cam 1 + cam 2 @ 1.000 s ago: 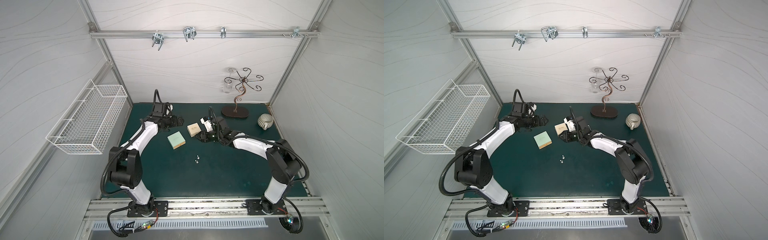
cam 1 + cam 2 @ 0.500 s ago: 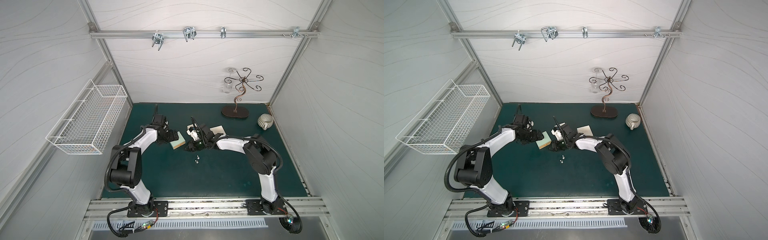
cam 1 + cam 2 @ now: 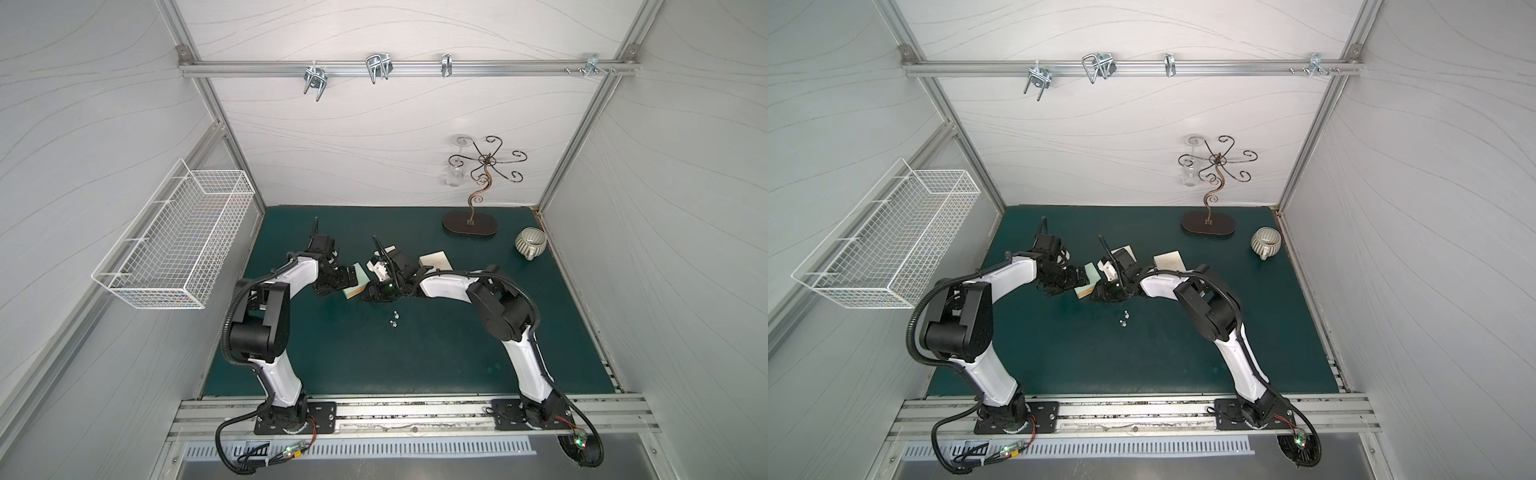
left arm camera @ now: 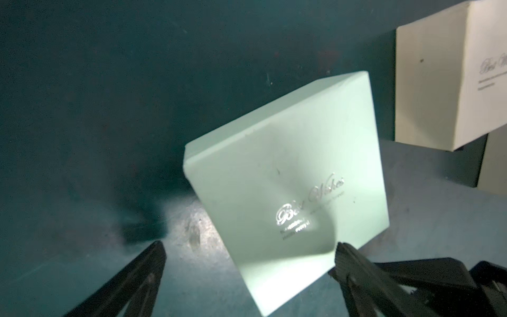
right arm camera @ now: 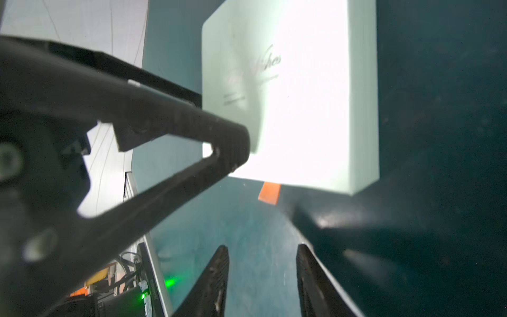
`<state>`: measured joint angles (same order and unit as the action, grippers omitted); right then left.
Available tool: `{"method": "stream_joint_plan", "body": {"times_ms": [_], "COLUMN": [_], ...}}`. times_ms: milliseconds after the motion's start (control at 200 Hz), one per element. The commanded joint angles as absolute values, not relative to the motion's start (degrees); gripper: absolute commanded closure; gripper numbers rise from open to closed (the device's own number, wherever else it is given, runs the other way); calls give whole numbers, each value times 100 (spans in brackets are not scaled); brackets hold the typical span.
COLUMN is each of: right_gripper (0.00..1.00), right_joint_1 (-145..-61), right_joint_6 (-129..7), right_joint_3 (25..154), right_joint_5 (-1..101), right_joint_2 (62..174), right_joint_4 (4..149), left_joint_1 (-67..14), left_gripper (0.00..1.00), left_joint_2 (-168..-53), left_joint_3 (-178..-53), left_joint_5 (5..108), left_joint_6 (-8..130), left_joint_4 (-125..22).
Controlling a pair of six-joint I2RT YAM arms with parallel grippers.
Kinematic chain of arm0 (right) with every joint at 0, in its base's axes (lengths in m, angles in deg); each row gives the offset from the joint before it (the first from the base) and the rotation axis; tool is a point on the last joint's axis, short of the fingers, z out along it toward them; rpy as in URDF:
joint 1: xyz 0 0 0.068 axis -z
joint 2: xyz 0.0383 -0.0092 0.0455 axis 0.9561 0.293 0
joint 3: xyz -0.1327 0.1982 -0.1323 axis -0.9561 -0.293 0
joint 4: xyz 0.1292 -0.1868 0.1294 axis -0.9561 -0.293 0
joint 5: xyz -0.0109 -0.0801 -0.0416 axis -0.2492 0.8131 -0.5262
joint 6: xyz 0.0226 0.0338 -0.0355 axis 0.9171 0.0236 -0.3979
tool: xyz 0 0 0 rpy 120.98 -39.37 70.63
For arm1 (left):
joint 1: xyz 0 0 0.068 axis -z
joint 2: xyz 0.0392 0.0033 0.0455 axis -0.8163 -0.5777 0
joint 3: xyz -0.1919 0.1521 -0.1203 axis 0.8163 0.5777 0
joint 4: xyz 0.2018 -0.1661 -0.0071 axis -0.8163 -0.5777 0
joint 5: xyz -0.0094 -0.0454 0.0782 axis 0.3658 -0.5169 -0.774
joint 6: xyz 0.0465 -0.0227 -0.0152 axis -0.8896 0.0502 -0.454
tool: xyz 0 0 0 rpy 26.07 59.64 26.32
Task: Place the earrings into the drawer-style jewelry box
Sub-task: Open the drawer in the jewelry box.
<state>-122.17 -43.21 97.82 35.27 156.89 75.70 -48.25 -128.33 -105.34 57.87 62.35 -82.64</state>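
Right pincer (image 5: 262, 263) open, empty — faces orange tab (image 5: 270, 193) on box (image 5: 315, 109); left pincer (image 4: 249, 247) open astride it. Next: pinch tab.

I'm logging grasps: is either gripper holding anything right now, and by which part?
Nothing is held. The left gripper has its fingers open astride a corner of the mint box; the right gripper is open and empty, short of its orange tab.

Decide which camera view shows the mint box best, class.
The left wrist view: the mint box is large, lid and silver lettering clear. The right wrist view shows it glared white and cropped, an orange tab at one edge. In both top views it is small and half hidden.
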Motion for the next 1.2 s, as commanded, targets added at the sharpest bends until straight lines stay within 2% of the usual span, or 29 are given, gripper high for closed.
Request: {"method": "stream_joint_plan", "body": {"times_ms": [0,310,845,975,1076,1196], "right_gripper": [57,60,71,81,94,100], "right_joint_1": [-12265,-12254,-12196,-12174,-12175,-12179], "right_joint_6": [-4195,-4137,-3866,-3781,-3773,-3805], "right_joint_3": [9980,10370,10603,10635,10563,10391], "right_joint_5": [3583,3595,3692,3681,3686,3687], "right_joint_2": [15865,16146,16402,16465,16419,16322], "right_joint_4": [7530,7434,7561,7611,7683,7760], "left_joint_1": [-4864,-4874,-4882,-4885,-4891,-4900], "left_gripper": [1,1,1,1,1,1], "left_joint_2": [-12944,-13079,-13080,-13081,-13080,-13113], "left_joint_3": [-10652,-10698,-10599,-10596,-10598,-10603], "left_joint_5": [5829,5758,5802,5800,5787,5803], "left_joint_6": [6304,6250,6242,6241,6233,6235], "left_joint_4": [-8059,-8058,-8040,-8043,-8049,-8050]}}
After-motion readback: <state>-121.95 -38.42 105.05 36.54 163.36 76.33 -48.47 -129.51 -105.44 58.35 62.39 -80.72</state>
